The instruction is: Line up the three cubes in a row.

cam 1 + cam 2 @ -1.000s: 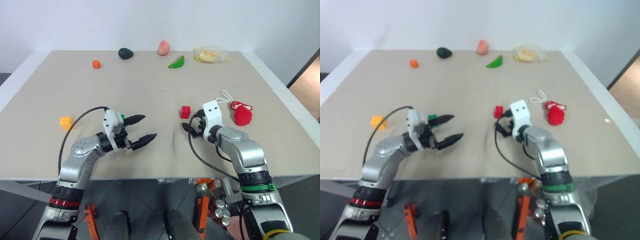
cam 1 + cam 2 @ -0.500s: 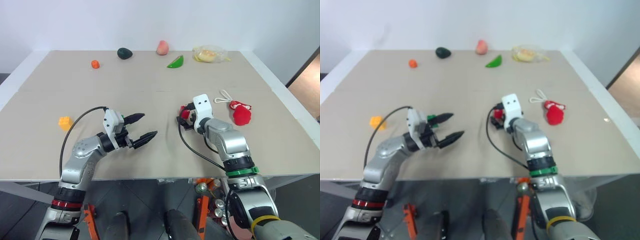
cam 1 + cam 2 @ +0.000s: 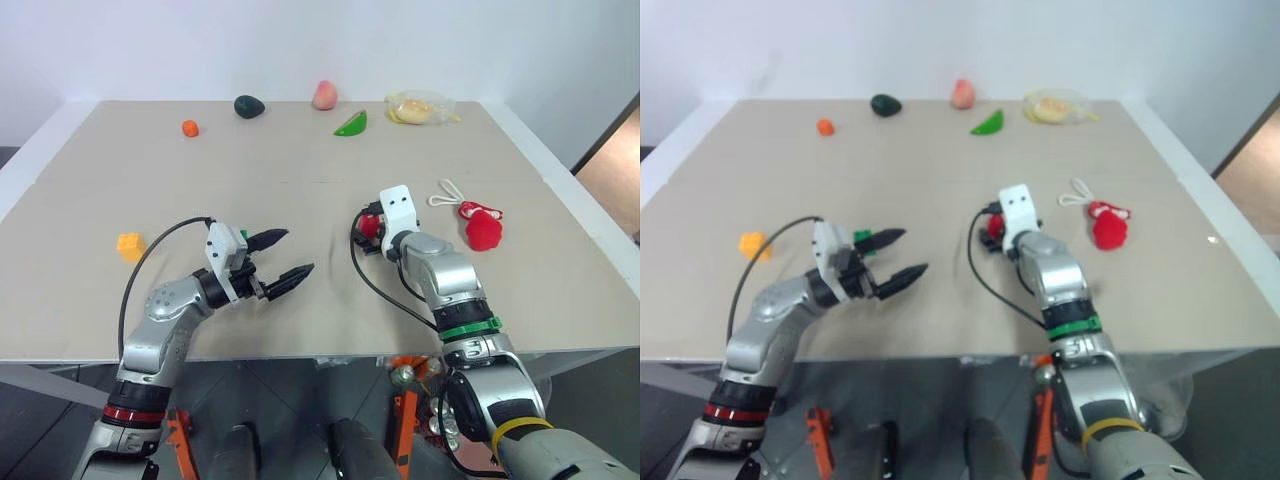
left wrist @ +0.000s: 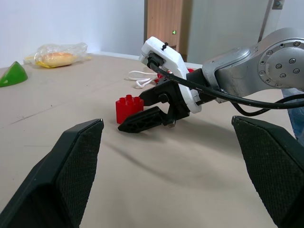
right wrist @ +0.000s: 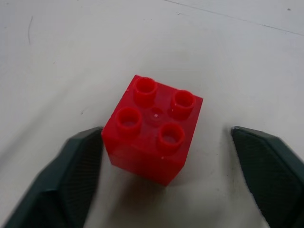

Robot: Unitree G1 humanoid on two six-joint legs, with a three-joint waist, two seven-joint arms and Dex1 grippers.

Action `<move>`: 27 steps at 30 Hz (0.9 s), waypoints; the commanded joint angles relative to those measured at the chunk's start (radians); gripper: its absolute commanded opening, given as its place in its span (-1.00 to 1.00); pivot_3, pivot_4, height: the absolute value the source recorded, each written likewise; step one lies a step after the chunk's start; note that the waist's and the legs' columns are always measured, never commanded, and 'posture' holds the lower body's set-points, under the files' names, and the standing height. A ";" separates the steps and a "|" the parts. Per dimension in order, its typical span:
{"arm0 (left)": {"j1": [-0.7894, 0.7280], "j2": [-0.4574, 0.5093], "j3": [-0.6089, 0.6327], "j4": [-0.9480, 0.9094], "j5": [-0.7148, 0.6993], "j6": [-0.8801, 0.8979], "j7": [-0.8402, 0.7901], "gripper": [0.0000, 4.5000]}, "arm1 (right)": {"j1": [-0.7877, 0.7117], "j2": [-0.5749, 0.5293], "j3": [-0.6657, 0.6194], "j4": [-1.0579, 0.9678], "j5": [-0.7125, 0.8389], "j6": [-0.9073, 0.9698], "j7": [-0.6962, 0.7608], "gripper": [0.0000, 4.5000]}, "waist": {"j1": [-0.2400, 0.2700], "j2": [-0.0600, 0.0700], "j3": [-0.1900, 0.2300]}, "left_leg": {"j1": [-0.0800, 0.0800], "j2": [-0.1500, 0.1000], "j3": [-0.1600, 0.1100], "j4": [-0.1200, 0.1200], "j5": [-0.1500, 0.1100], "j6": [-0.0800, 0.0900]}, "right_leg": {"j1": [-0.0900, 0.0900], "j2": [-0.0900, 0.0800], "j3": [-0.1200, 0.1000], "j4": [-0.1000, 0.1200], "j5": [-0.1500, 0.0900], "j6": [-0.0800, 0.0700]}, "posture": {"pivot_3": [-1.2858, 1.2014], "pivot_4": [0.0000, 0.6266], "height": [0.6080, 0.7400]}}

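Beige board covers the surface (image 3: 300, 170), seamed across its middle. Nearest, the left pincer (image 3: 278, 257) hovers with fingers apart, the green cube (image 3: 864, 238) just behind it. The right pincer (image 3: 366, 232) stands apart around the red cube (image 5: 153, 128), one finger touching its side. The yellow-orange cube (image 3: 130, 245) lies well left. White wall backs the far edge; a wooden door (image 4: 163, 23) stands beyond.

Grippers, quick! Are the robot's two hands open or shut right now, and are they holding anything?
Left gripper: open, holding nothing.
Right gripper: open, one finger on each side of the red cube, not gripping it yet.
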 commanded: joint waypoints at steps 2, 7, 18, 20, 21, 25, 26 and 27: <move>-0.001 -0.003 0.010 -0.041 -0.005 -0.024 0.004 1.00 | -0.039 -0.009 -0.029 0.007 -0.004 -0.031 -0.012 0.18 | 0.000 0.000 0.000 | 0.000 0.000 0.000 0.000 0.000 0.000 | 0.000 0.000 0.000 0.000 0.000 0.000 | 0.03 -0.52 1.00; -0.005 0.014 0.028 -0.035 -0.017 -0.023 -0.010 1.00 | -0.044 -0.026 -0.026 0.013 -0.005 -0.038 0.005 -0.45 | 0.000 0.000 0.000 | 0.000 0.000 0.000 0.000 0.000 0.000 | 0.000 0.000 0.000 0.000 0.000 0.000 | 0.03 -0.52 1.00; 0.008 0.191 0.059 -0.064 -0.142 0.135 -0.196 1.00 | -0.034 -0.232 0.054 -0.030 0.084 -0.278 0.602 -0.45 | -0.004 0.000 0.000 | 0.000 0.000 0.000 -0.002 0.000 0.000 | -0.001 0.000 0.000 0.000 -0.001 0.000 | 0.03 -0.52 1.00; 0.025 0.208 0.061 -0.086 -0.156 0.163 -0.208 1.00 | -0.020 -0.272 0.064 -0.051 0.123 -0.340 0.767 -0.45 | -0.004 0.000 0.000 | 0.000 0.000 0.000 -0.003 0.000 0.000 | -0.001 0.000 0.000 0.000 -0.002 0.000 | 0.03 -0.52 1.00; 0.035 0.217 0.065 -0.096 -0.161 0.171 -0.214 1.00 | -0.012 -0.291 0.076 -0.062 0.136 -0.363 0.846 -0.45 | -0.004 0.000 0.000 | 0.000 0.000 0.000 -0.003 0.000 0.000 | -0.002 0.000 0.000 0.000 -0.002 -0.001 | 0.03 -0.52 1.00; 0.058 0.236 0.078 -0.132 -0.176 0.197 -0.213 1.00 | 0.003 -0.349 0.142 -0.068 0.163 -0.427 1.107 -0.45 | -0.003 0.000 0.000 | 0.000 0.000 0.000 -0.004 0.000 0.000 | -0.001 0.000 -0.001 0.000 -0.003 -0.001 | 0.03 -0.52 1.00; 0.063 0.241 0.083 -0.142 -0.181 0.204 -0.212 1.00 | -0.005 -0.354 0.158 -0.046 0.162 -0.440 1.158 -0.45 | -0.003 0.000 0.000 | 0.001 0.000 0.000 -0.004 0.000 0.000 | -0.001 0.000 -0.001 0.000 -0.003 -0.001 | 0.03 -0.52 1.00; 0.068 0.246 0.087 -0.150 -0.185 0.210 -0.211 1.00 | -0.016 -0.354 0.168 -0.020 0.160 -0.449 1.195 -0.45 | -0.003 0.000 0.000 | 0.001 0.000 0.000 -0.004 0.000 0.000 | -0.001 0.000 -0.001 0.000 -0.003 -0.001 | 0.03 -0.52 1.00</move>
